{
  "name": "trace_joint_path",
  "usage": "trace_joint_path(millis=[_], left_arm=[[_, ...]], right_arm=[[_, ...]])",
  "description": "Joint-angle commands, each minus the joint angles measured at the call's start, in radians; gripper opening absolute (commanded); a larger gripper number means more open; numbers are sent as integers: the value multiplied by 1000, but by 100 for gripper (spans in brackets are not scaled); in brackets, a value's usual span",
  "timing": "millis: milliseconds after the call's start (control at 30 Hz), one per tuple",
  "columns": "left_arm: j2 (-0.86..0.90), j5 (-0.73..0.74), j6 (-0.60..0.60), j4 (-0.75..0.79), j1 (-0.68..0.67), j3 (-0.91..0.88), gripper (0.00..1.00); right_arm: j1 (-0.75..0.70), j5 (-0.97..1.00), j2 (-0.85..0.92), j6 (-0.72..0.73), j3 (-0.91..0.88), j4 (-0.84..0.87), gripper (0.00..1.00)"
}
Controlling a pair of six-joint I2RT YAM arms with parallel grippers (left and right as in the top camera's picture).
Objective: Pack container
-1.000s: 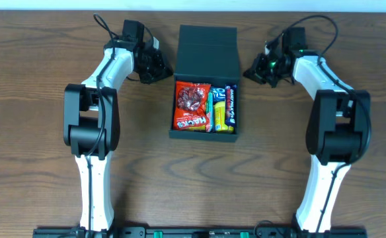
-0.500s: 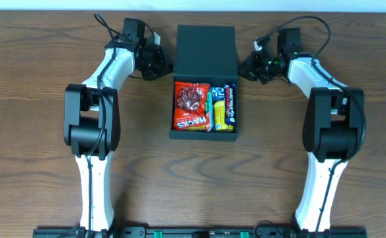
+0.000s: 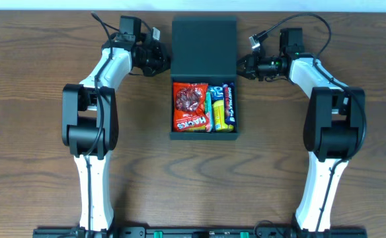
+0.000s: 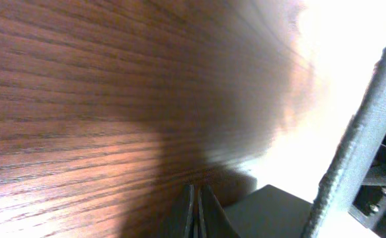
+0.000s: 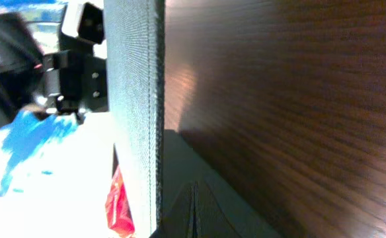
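The container (image 3: 177, 134), a dark teal-black box, sits at the table's middle with its flap lid (image 3: 204, 46) raised at the far side. Inside lie a red snack packet (image 3: 192, 106), a green and yellow packet (image 3: 214, 111) and a dark blue bar (image 3: 229, 106). My left gripper (image 3: 165, 63) is shut, its tip at the lid's left edge. My right gripper (image 3: 241, 67) is shut at the lid's right edge. In the left wrist view the shut fingers (image 4: 188, 215) point past the lid's edge (image 4: 358, 145). In the right wrist view the lid (image 5: 137, 99) stands left of the shut fingers (image 5: 188, 215).
The brown wooden table (image 3: 34, 132) stretches around the container. Both arms reach in from the near edge, and their white links (image 3: 90, 178) (image 3: 322, 178) stand to either side of the box. Cables loop above both wrists.
Both shut grippers have moved in toward the far end of the lid. The lid has risen and looks larger from overhead.
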Motion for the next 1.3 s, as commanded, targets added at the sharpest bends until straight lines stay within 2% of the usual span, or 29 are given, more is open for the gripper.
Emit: trace_joint_path(millis=[0,100,400,633,733,900,1067,1133,1267], left_arm=[[-13,125,37,7,11,32,6],[-39,157,62,6,24,35,6],[-174,127,176,2,23,35,5],[-223,128,203,-13,22,35,6],[-235,131,219,-36,22,35,6],[-260,126,311,-130,22,35,6],[-290,56,322,-167,21,35,6],[-314,-3,334,-194,20,35,6],[-390,-210,363,-280,6,35,6]], right_arm=[[8,-163,8,-50,11,2,2],[0,-172,-17,-71,11,2,1],[-14,-145,-120,-102,11,10,1],[-19,-144,-172,-113,11,10,2],[-19,-145,-195,-113,11,2,1],[-19,-127,-243,-114,11,-6,1],[-19,-27,-281,-122,11,-62,2],[-17,71,-306,-143,11,-124,2],[-15,362,-386,-198,11,-291,1]])
